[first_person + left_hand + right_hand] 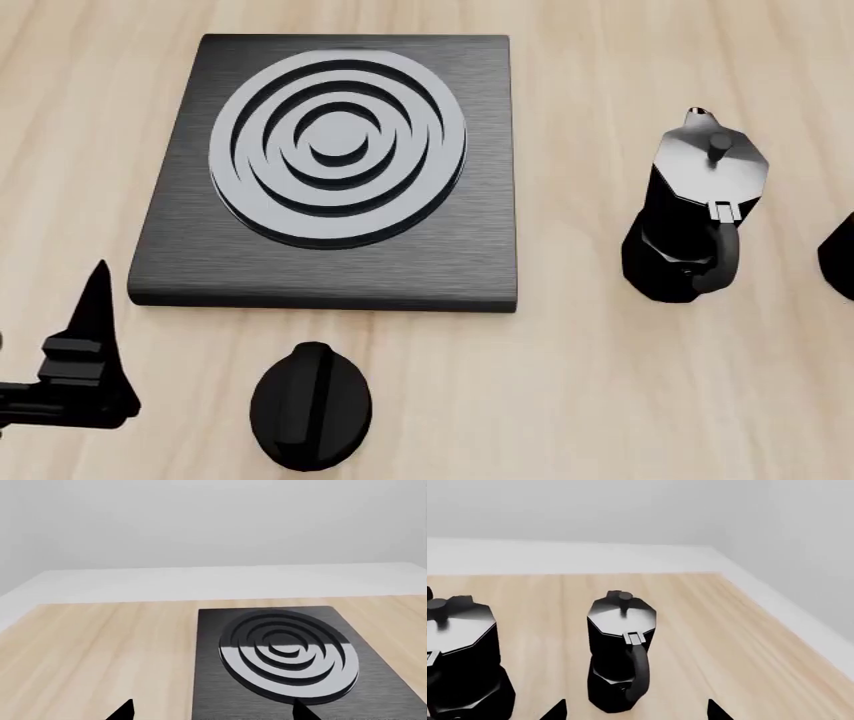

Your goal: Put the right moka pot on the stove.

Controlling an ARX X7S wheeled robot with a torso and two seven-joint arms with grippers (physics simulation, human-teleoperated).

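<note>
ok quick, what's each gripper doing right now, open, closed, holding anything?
Left gripper: open, holding nothing, above the stove.
Right gripper: open, holding nothing, behind the right moka pot.

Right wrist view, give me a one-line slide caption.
Two black moka pots upright on the wooden table, the right moka pot centred ahead of the open right gripper.

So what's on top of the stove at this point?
Nothing stands on the stove: only its own concentric burner rings show, fully uncovered. Both moka pots are on the wooden table: the right moka pot and its twin.
</note>
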